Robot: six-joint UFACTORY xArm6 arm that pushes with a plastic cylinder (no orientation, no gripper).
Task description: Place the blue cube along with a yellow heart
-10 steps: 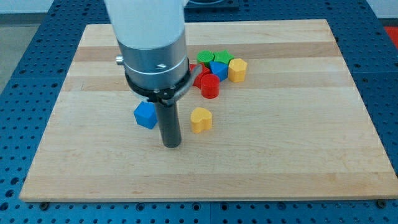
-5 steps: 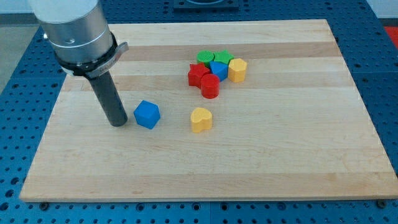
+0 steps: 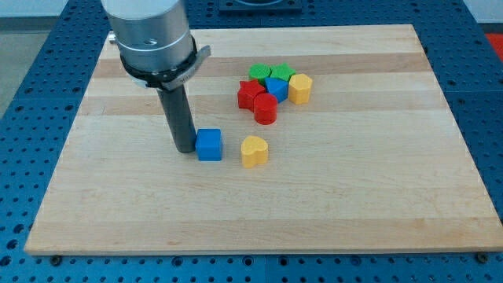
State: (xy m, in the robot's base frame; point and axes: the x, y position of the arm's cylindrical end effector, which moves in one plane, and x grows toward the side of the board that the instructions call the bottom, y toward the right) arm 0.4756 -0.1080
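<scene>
A blue cube [image 3: 209,145] sits on the wooden board [image 3: 354,196], left of centre. A yellow heart [image 3: 254,151] lies a short gap to the cube's right, not touching it. My tip [image 3: 185,149] is right against the cube's left side. The dark rod rises from it to the arm's silver body at the view's top left.
A cluster stands above and right of the heart: a red star [image 3: 249,94], a red cylinder [image 3: 266,110], a green block [image 3: 258,75], another green block [image 3: 281,73], a small blue block [image 3: 276,88] and a yellow block [image 3: 300,88].
My tip swung from the cube's right to its left, then moved right. It has pushed the blue cube to the right, closer to the yellow heart.
</scene>
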